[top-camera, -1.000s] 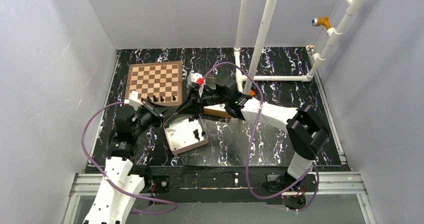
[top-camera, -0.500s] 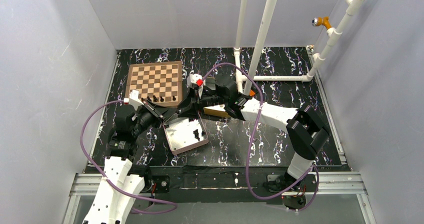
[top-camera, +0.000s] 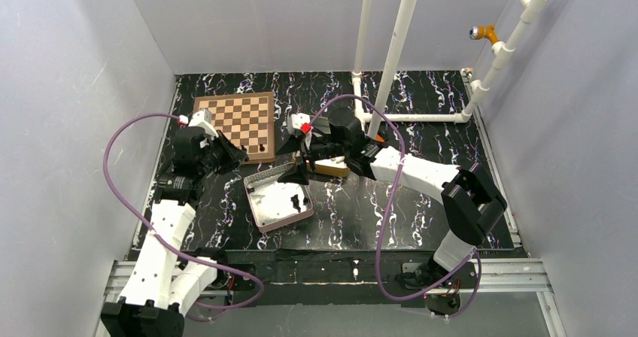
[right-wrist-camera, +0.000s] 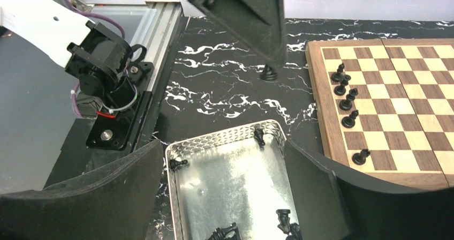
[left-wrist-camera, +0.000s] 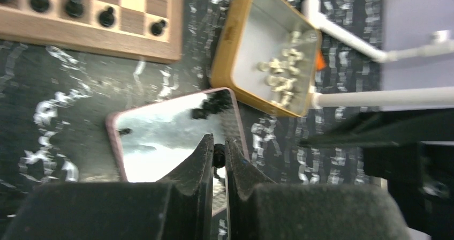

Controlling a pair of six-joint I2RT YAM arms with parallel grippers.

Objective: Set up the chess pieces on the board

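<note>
Your left gripper [left-wrist-camera: 217,153] is pinching its fingers all but shut on one small black chess piece [right-wrist-camera: 267,73], holding it only at the very tips. It is hanging just off the board's [top-camera: 226,111] near edge, beside the corner closest to the tins. Five black pieces [right-wrist-camera: 349,119] are standing in a row along that same edge of the board.

Your right gripper [right-wrist-camera: 224,146] is holding nothing, and its fingers are spreading wide over the silver tin [right-wrist-camera: 230,181], which is sitting just off the board's near corner. More black pieces are lying in the tin, a few of them bunched together. A gold tin [left-wrist-camera: 235,52] of pale pieces is sitting beside it, farther from the board.

You are risking three things here:
- **Slipping:** the grip is so shallow that the piece may twist or drop as you are carrying it in.
- **Knocking:** the fingers may topple a neighbour in the row when you are coming down beside it.
- **Clashing:** both arms are working close together by that corner, so they may bump, or the right fingers may catch the tin's rim and drag it.
</note>
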